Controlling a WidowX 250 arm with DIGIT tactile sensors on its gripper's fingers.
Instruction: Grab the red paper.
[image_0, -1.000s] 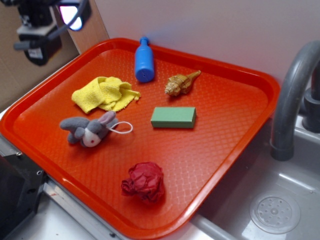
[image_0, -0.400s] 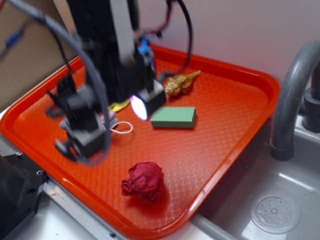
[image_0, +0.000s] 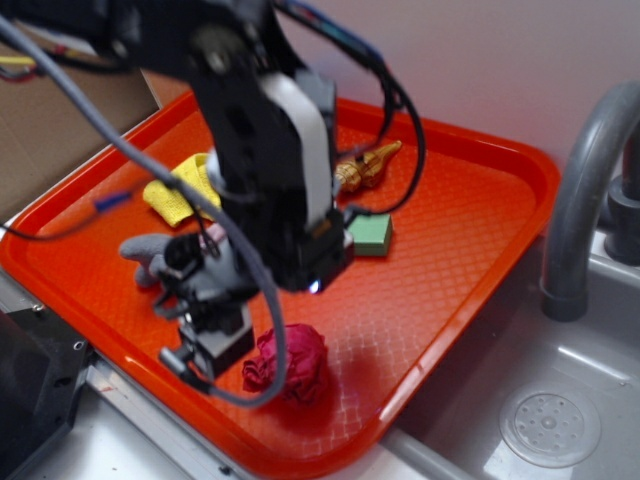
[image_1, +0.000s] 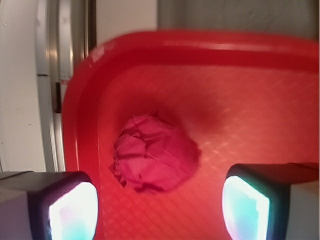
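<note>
- A second ago my arm was up at the far left corner, clear of the tray; since then I have swung it across and down, and the black gripper (image_0: 215, 345) now hangs over the near edge of the large orange-red plastic tray (image_0: 500, 190).
- The red paper (image_0: 290, 362), a dark crimson crumpled ball of creased paper, has not moved in that time. In the exterior view it sits just to the right of the gripper and slightly below it, close but not touching as far as I can judge.
- In the wrist view the red paper (image_1: 154, 154) lies ahead of and between the two finger pads (image_1: 72, 210), nearer the left one, with nothing clamped: the gripper is spread wide and empty.
- The arm now hides part of the grey plush bunny (image_0: 150, 255) behind the gripper; the yellow cloth (image_0: 175, 195), green block (image_0: 372, 235) and gold toy (image_0: 365, 165) lie farther back, well apart from my target.
- My reading: the approach is nearly finished. I judge the next move calls for a small shift toward the ball to centre it, then a descent and a squeeze.
- The tray rim is close to the left pad, so I would watch for catching it on the way down.
</note>
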